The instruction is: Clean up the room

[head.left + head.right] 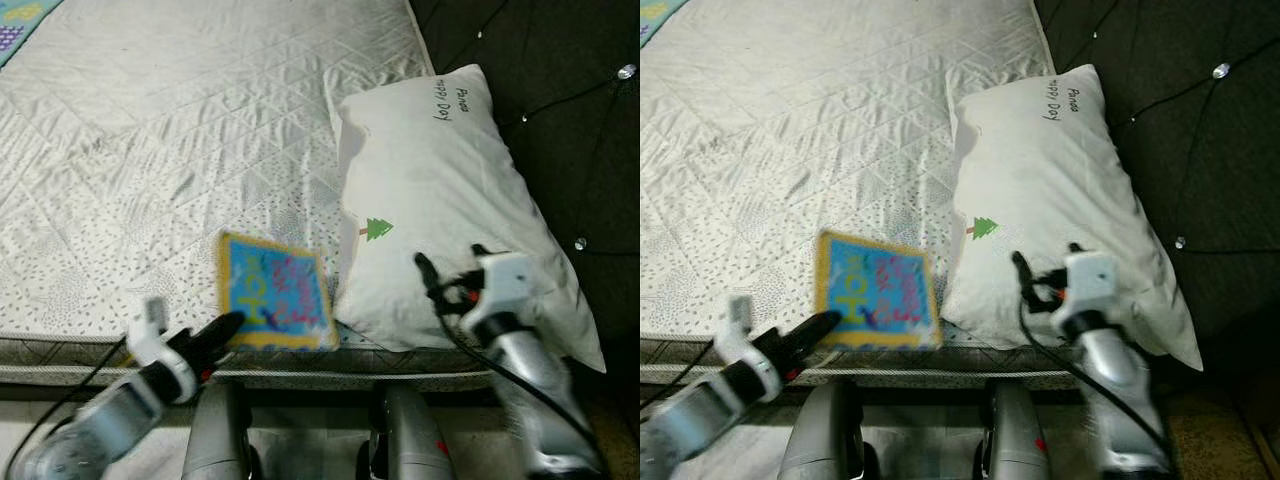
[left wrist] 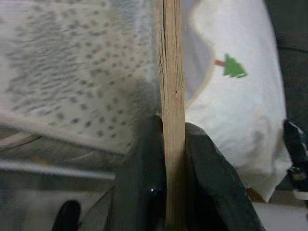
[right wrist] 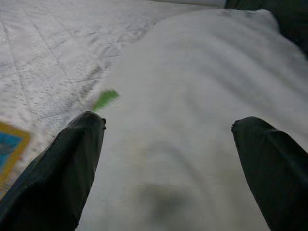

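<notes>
A flat wooden board (image 1: 275, 292) with a blue face, pink lettering and a yellow border hangs tilted over the near edge of the mattress (image 1: 180, 130). My left gripper (image 1: 232, 325) is shut on its lower left edge. In the left wrist view the board (image 2: 172, 120) stands edge-on, pinched between both black fingers (image 2: 144, 159). A white pillow (image 1: 440, 180) with a small green tree print lies right of the board, against the headboard. My right gripper (image 1: 450, 262) hovers open over the pillow's near end, and the pillow (image 3: 183, 96) shows between its spread fingers (image 3: 72, 149).
A dark tufted headboard (image 1: 570, 120) runs along the right side. The quilted mattress stretches far and left, with a colourful patterned item (image 1: 20, 20) at its far left corner. My grey legs (image 1: 220, 430) stand against the bed's near edge.
</notes>
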`<state>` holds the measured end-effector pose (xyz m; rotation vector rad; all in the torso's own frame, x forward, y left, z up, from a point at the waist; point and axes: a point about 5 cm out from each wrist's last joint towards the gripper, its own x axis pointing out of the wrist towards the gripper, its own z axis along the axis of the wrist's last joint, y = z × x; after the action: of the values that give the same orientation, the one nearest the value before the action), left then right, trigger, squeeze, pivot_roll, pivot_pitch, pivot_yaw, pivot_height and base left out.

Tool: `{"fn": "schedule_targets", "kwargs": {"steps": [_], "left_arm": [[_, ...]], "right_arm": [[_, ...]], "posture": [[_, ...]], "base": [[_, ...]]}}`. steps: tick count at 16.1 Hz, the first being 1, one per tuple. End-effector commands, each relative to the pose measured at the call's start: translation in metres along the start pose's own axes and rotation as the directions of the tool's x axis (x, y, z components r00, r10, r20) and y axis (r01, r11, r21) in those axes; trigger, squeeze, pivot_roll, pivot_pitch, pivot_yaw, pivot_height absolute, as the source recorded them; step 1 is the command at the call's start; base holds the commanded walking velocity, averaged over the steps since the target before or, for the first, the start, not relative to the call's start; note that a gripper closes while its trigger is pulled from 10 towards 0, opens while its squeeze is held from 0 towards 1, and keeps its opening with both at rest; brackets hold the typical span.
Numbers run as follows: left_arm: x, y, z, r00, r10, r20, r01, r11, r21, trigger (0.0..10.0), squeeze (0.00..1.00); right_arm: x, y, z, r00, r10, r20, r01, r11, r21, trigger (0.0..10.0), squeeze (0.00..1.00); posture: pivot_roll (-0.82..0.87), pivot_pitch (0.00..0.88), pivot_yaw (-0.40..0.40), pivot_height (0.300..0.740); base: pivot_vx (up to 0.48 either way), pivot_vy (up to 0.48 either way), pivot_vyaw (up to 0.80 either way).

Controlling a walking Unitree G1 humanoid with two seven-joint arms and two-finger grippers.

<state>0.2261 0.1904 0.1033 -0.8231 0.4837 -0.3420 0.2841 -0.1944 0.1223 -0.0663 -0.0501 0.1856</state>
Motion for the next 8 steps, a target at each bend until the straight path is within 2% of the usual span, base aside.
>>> {"fn": "schedule_targets", "kwargs": {"steps": [1,2,4,6,8], "left_arm": [[-0.005,0.006,0.000,1.000,0.008,-0.028,-0.008,1.000,-0.011,10.0,0.00],[-0.009,0.018,0.000,0.996,0.056,-0.068,-0.057,0.998,-0.002,10.0,0.00],[-0.013,0.027,0.007,0.995,0.076,-0.058,-0.076,0.997,0.013,10.0,0.00],[-0.013,0.037,0.024,0.993,0.118,0.008,-0.119,0.991,0.058,10.0,0.00],[-0.008,0.046,0.039,0.983,0.172,0.062,-0.178,0.978,0.113,10.0,0.00]], "right_arm": [[-0.005,-0.007,0.000,1.000,-0.011,-0.007,0.011,1.000,-0.001,10.0,0.00],[-0.009,-0.015,0.000,0.999,-0.030,-0.016,0.030,0.999,-0.020,10.0,0.00],[-0.011,-0.020,0.000,0.999,-0.041,-0.018,0.041,0.999,-0.032,10.0,0.00],[-0.015,-0.024,0.000,0.998,-0.053,-0.028,0.051,0.998,-0.041,10.0,0.00],[-0.016,-0.021,-0.001,0.998,-0.047,-0.029,0.046,0.998,-0.042,10.0,0.00]], "posture": [[-0.03,0.176,-0.026,0.595],[-0.03,0.176,-0.026,0.595],[-0.04,0.173,-0.021,0.595],[-0.05,0.172,-0.023,0.595],[-0.06,0.170,-0.029,0.595]], "base": [[0.000,0.000,0.00],[0.000,0.000,0.00],[0.000,0.000,0.00],[0.000,0.000,0.00],[0.000,0.000,0.00]]}}
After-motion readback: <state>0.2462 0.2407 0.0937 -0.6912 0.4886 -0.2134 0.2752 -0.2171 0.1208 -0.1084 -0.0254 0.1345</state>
